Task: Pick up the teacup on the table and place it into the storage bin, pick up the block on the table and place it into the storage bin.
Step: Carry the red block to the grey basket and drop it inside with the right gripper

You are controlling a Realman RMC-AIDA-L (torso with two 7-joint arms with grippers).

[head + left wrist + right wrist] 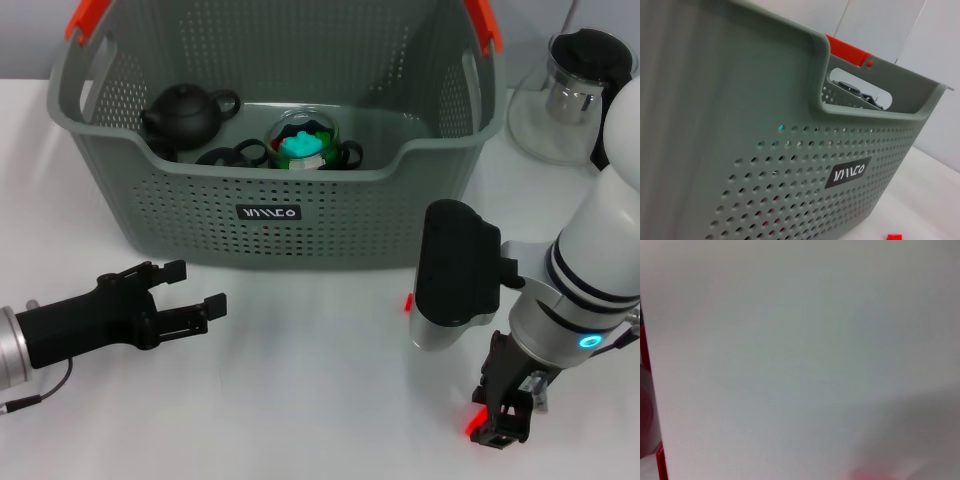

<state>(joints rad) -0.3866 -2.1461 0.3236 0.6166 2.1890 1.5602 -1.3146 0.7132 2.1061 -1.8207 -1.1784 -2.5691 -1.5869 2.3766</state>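
At the near right corner of the table (330,400), the right gripper (503,418) points straight down with its fingertips at the surface around a small red block (476,424); only a sliver of red shows at the tips, so whether the fingers have closed on it cannot be told from these views; the right wrist view shows little but blank white and a red smear at one edge, which settles nothing. A second scrap of red (409,303) lies just beside the black wrist housing; what it is cannot be made out.

The storage bin (300,215) stands at the far side of the table, well apart from the block; inside it sit a dark teapot (187,112) and a glass teacup (303,140) holding something turquoise, so the cup half of the task appears done. A glass pitcher (570,100) stands outside the bin on the right.

The left gripper (180,300) hovers above the table at the near left, fingers apart, holding nothing.

Recommendation: confirm the block is centred between the fingers before lifting; rise vertically until clear of the bin's front rim (330,172); carry over the lowered front lip rather than the handle corners; release above a bare patch of floor, away from teacup and teapot.
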